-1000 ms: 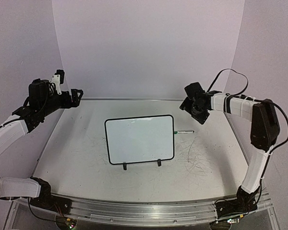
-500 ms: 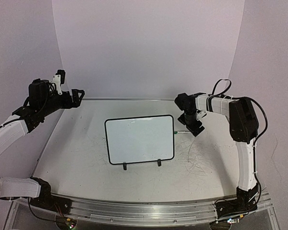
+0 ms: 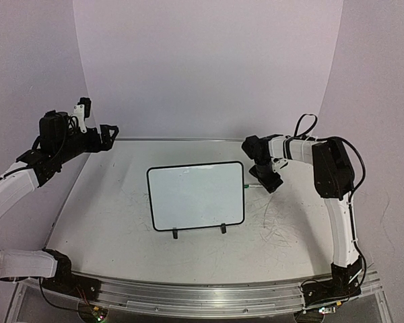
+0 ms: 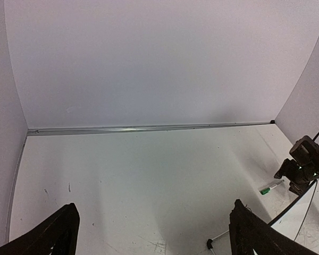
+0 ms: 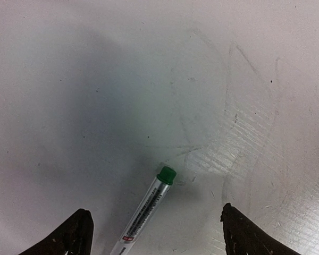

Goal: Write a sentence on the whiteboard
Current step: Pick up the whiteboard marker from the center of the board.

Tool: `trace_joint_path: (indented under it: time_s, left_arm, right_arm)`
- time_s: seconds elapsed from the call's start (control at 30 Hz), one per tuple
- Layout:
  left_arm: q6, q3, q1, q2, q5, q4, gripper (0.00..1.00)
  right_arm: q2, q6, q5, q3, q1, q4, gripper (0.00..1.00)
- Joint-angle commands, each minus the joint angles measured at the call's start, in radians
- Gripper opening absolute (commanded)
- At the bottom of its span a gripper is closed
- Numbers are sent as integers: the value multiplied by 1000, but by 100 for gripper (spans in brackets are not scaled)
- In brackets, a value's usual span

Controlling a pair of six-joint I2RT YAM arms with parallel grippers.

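The whiteboard [image 3: 195,196] stands on its two black feet in the middle of the table, and its face is blank; no green sentence shows on it. A silver marker with a green cap [image 5: 145,207] lies on the table just right of the board [image 3: 250,184]. My right gripper [image 3: 268,179] hangs low right over the marker, jaws open, the fingers [image 5: 77,231] on either side of it and not touching. My left gripper [image 3: 110,134] is open and empty, raised at the far left. The left wrist view shows the marker [image 4: 271,187] and a corner of the board [image 4: 303,212].
Faint grey scribbles [image 3: 276,219] mark the table right of the board. Flat white walls close off the back and sides. A metal rail [image 3: 188,293] runs along the near edge.
My right gripper has swung left and down from above the table's right side until it hangs right over the marker. The left arm and the board have not moved.
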Motion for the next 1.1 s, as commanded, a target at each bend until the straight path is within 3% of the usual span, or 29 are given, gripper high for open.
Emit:
trace_joint_path:
  time_s: [0.0,0.23,0.73,0.93,1.07]
  left_arm:
    - [-7,9,3,-29,20,33,99]
    - [-5,10,3,-32,18,33,100]
    - [-5,8,3,-34,16,33,99]
    - [-7,8,4,-32,18,33,99]
    - [-8,8,4,-33,19,33,99]
  right_arm:
    - [40,22,45,44,-1,-14,76]
    - [59,30,53,54,0,-14,62]
    - [2,102,71,-35,-1,-17,41]
    - [-21,56,109,-48,-2,-11,51]
    - [-44,17,122,-80,-3,19,36]
